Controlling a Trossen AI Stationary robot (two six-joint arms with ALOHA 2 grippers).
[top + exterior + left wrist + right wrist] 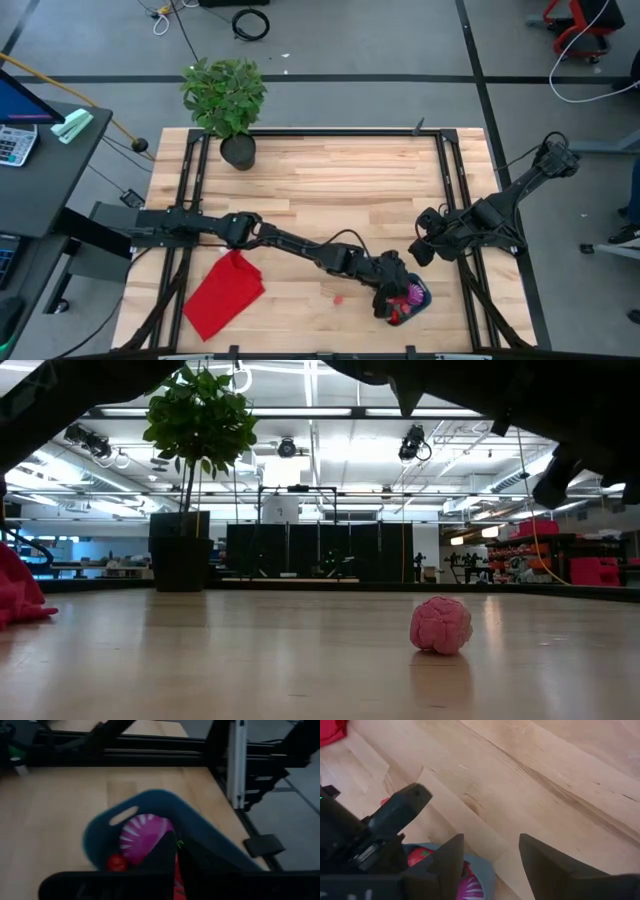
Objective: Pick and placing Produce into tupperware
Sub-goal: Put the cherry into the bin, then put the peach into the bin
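Observation:
The teal-blue tub (424, 296) sits near the table's near right corner. In the left wrist view the tub (165, 797) holds a purple striped piece (142, 832) and a small red piece (117, 862). My left gripper (393, 300) hangs over the tub, its fingers nearly closed on a thin red piece. A pink knobbly piece (441, 625) lies alone on the table, left of the tub (338, 297). My right gripper (490, 855) is open, hovering over bare wood just beyond the tub's far side (425, 248). My left gripper (177, 852) pinches a thin red piece (176, 877) between its two fingers, coming from above over the tub's inside. A small green tip (179, 843) shows at the fingertips. The fingers hide the rest of the piece.
A flat red cloth (224, 290) lies near the near left edge. A potted plant (226, 100) stands at the far left. Black frame rails (465, 180) run along the table's sides. Bare wood spans the middle (330, 190).

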